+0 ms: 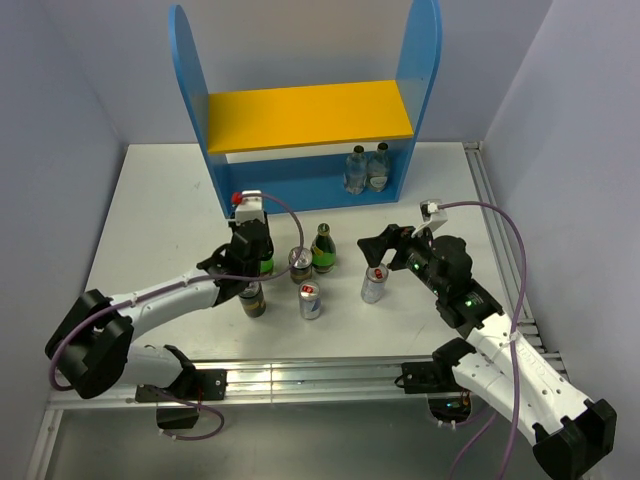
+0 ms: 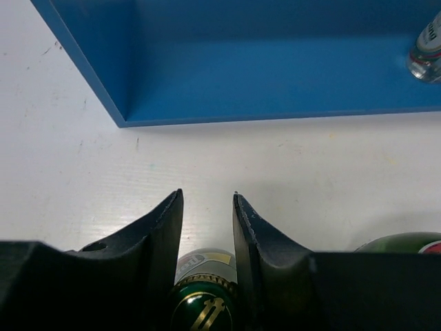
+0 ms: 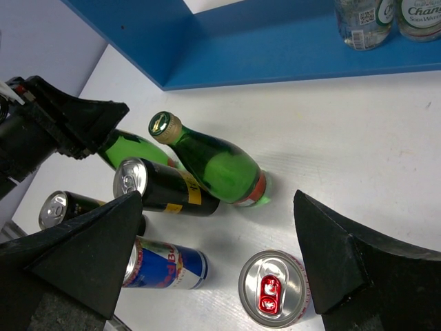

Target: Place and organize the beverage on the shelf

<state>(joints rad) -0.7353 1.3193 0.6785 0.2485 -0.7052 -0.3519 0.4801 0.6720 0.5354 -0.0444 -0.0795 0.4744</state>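
The main risk lies with the left gripper (image 2: 207, 196). It takes the green glass bottle with the gold cap (image 2: 203, 303) high up, near the neck, so the heavy body could swing or slip if the bottle is lifted fast. A black can with a yellow label (image 1: 299, 262) stands just beside the bottle at 3 o'clock, and a dark can (image 1: 252, 298) stands close at 6 o'clock. A sideways pull could topple either one. The blue shelf with a yellow upper board (image 1: 308, 116) stands at 12 o'clock. A tall bottle carried in too high could strike that board's front edge.

The left fingers (image 2: 162, 234) are drawn narrow and press the bottle from both sides, so I judge it clamped; how firmly cannot be told.

The right gripper (image 1: 382, 246) is spread wide and holds nothing. It hangs above the upright silver can with a red tab (image 3: 272, 289), touching nothing. A blue and silver can (image 3: 165, 265) sits at that can's 9 o'clock and a second green bottle (image 3: 213, 162) at 11 o'clock. A crooked descent might nudge them.

Two clear bottles (image 1: 366, 167) already stand on the shelf's lower level, at its 3 o'clock end.
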